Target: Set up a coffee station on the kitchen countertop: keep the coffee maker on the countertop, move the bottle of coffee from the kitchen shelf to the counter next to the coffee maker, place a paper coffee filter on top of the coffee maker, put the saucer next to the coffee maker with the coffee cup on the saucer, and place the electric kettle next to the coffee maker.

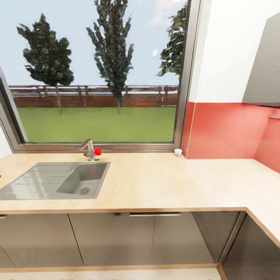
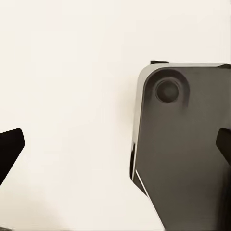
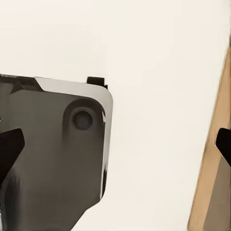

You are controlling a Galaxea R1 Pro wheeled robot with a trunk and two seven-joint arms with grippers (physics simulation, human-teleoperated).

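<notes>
The kitchen countertop (image 1: 167, 182) runs across the head view, light beige wood grain over grey cabinet fronts, and turns a corner at the right. A tiny white coffee cup (image 1: 178, 152) stands at its back by the window frame's corner. My left gripper (image 2: 118, 147) is open, its dark fingertips (image 2: 12, 149) far apart over pale floor and a dark grey plate of the robot's base (image 2: 187, 144). My right gripper (image 3: 118, 144) is open too, above the same kind of plate (image 3: 53, 154). The coffee maker, bottle of coffee, kitchen shelf, paper coffee filter, saucer and electric kettle are out of view.
A steel sink (image 1: 58, 181) with a drainboard is set into the counter at the left, with a faucet (image 1: 89, 149) and a red knob behind it. A large window sits above. A red backsplash (image 1: 225, 130) and a grey wall cabinet (image 1: 264, 66) are at the right. A wooden strip (image 3: 214, 173) edges the right wrist view.
</notes>
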